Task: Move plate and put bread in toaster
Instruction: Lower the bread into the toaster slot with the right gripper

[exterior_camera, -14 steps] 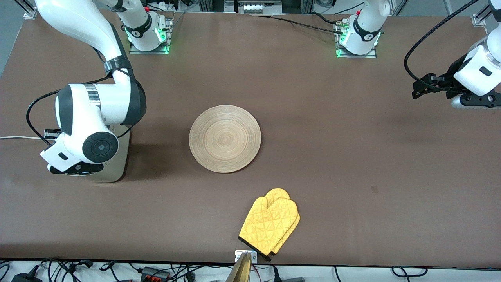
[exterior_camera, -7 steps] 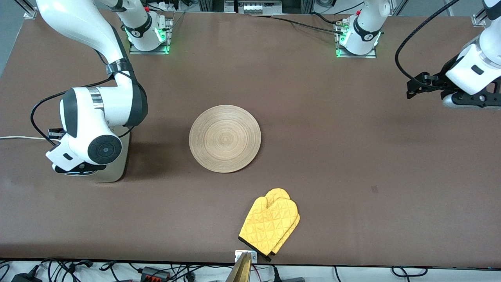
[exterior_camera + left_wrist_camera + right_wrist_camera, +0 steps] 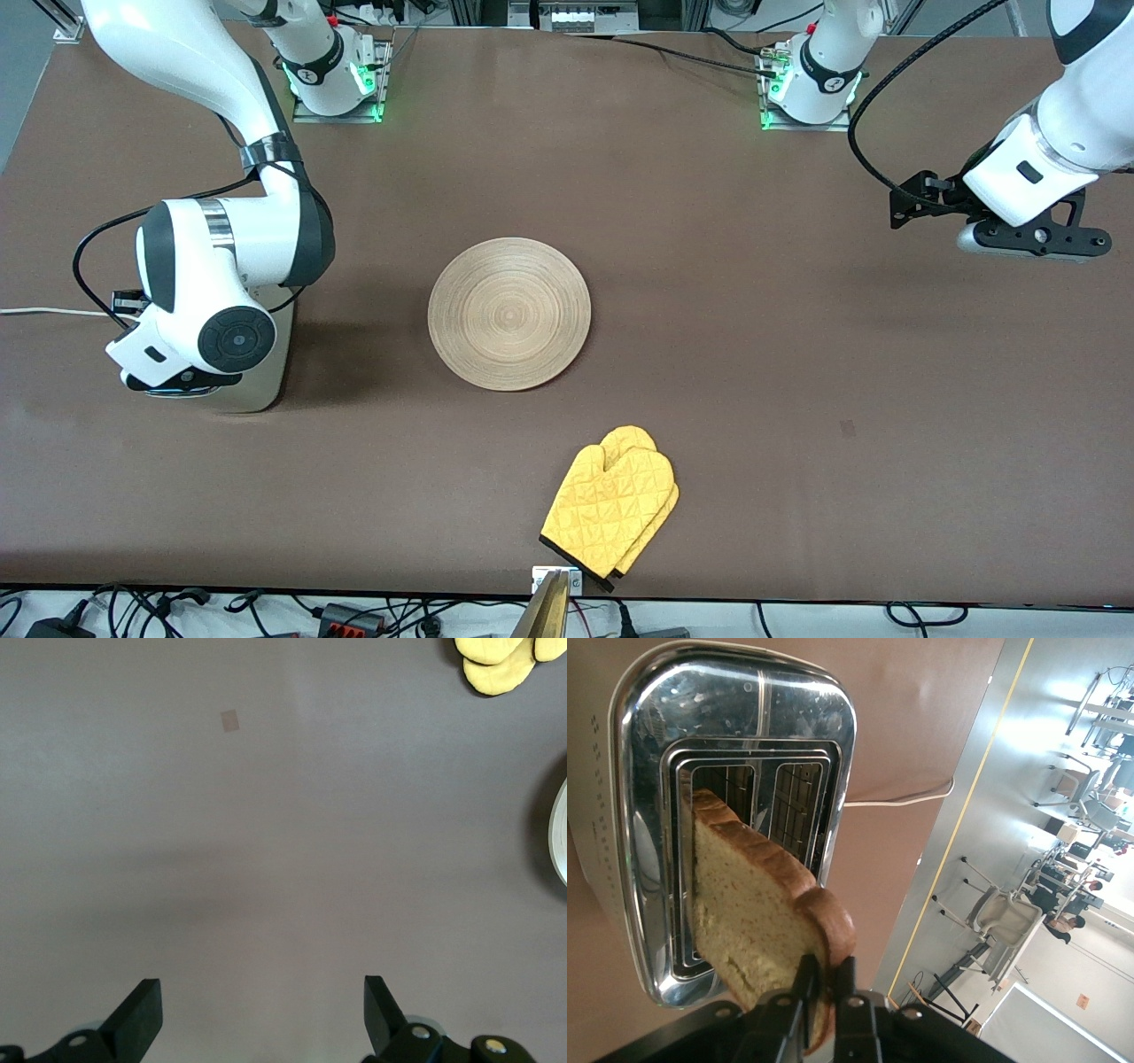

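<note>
My right gripper [image 3: 824,970] is shut on the crust of the bread [image 3: 757,912], a pale brown slice held on edge right over the toaster's chrome top [image 3: 647,771]. The slice's lower end is at one slot; I cannot tell if it is inside. In the front view the right wrist [image 3: 168,383] covers the toaster [image 3: 266,377] and hides the bread. The wooden plate [image 3: 509,313] lies flat mid-table; its rim shows in the left wrist view [image 3: 560,842]. My left gripper [image 3: 261,1001] is open and empty over bare table at the left arm's end [image 3: 1028,241].
A yellow oven mitt [image 3: 611,509] lies near the table's front edge, nearer the front camera than the plate; it also shows in the left wrist view [image 3: 496,656]. The toaster's white cord [image 3: 44,312] runs off the right arm's end of the table.
The left arm has swung in from the table's end toward the middle. The right wrist shifted slightly over the toaster, then held still. The plate and mitt have not moved.
</note>
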